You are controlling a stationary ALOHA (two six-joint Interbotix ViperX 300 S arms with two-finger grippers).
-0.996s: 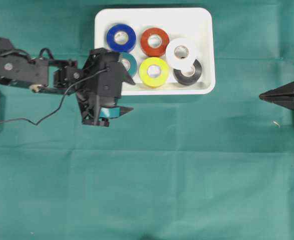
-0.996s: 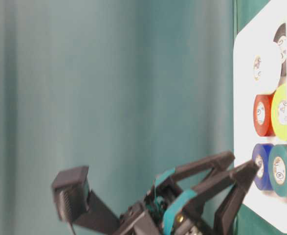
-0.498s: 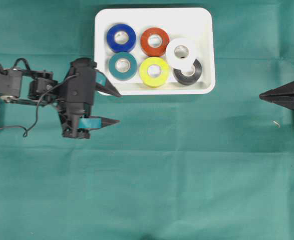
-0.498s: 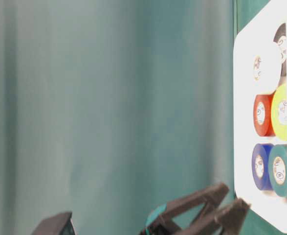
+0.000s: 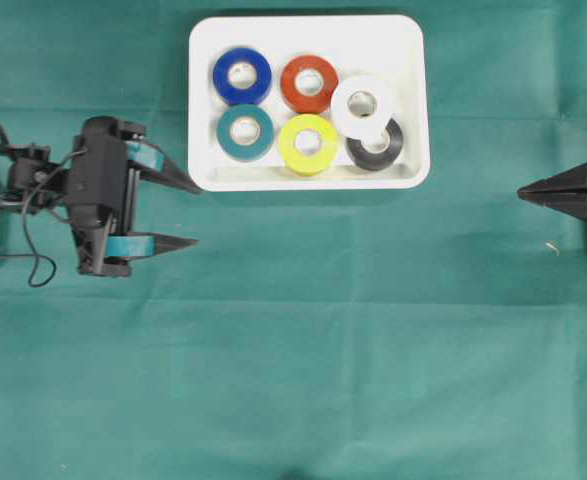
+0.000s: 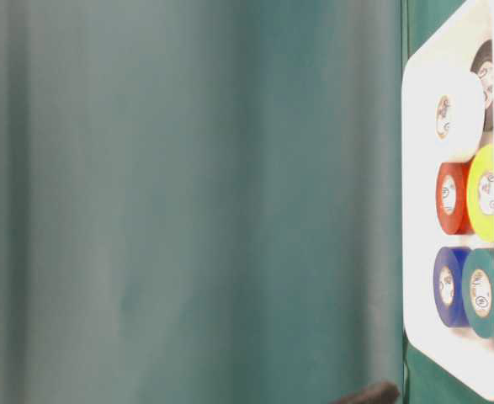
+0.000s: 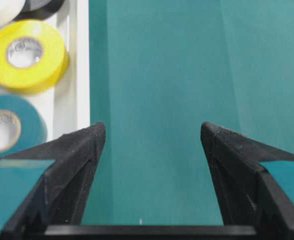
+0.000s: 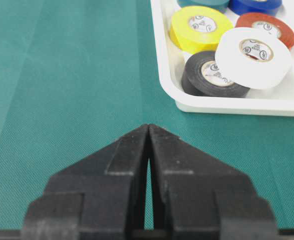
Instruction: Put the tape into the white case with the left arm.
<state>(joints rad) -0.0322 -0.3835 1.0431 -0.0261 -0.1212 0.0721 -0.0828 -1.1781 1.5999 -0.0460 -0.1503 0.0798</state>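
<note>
You've got a green cloth covering the table; the white case on it holds six tape rolls, teal tape included. Left of the case, left gripper spread wide, empty. Right gripper closed, empty, partly cropped.

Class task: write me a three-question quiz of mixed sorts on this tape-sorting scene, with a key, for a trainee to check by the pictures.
1. How many tape rolls lie in the white case?
2. True or false: the left gripper holds a roll.
3. Which roll does the white tape rest partly on? A) yellow B) black C) red

Key:
1. Six: blue tape, red tape, white, teal tape, yellow tape, black tape.
2. False: its jaws stand open and empty beside the case.
3. B.
</note>
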